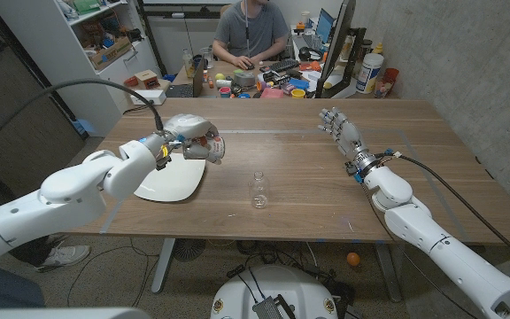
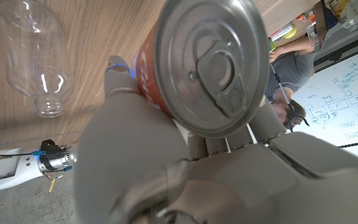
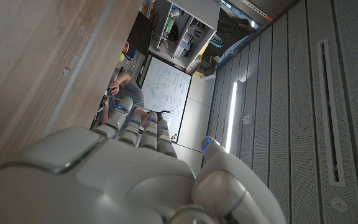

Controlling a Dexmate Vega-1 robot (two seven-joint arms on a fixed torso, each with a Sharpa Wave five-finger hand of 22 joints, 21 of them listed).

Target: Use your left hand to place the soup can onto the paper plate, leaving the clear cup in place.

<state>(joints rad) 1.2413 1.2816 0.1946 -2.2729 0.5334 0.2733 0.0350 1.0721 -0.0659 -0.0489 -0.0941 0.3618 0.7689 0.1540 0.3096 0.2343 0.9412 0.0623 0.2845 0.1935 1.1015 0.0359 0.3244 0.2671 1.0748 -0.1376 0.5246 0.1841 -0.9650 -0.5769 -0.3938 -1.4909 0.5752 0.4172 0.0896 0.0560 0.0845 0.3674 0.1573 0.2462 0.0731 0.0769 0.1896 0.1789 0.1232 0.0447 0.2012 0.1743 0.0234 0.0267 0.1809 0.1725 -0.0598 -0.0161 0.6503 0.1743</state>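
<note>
The soup can point(image 1: 209, 147) is being gripped tilted by the left hand point(image 1: 187, 135) above the paper plate's point(image 1: 171, 183) two o'clock rim; released there, it could roll off toward the clear cup point(image 1: 258, 190).

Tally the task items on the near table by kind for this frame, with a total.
Soup can: 1, gripped by the left hand above the plate's far edge
Paper plate: 1
Clear cup: 1, upright
Total: 3

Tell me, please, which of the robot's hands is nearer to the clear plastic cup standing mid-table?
Left. The left hand, gripping the red soup can above the white paper plate's edge, is closer to the clear plastic cup; the right hand is farther off.
</note>
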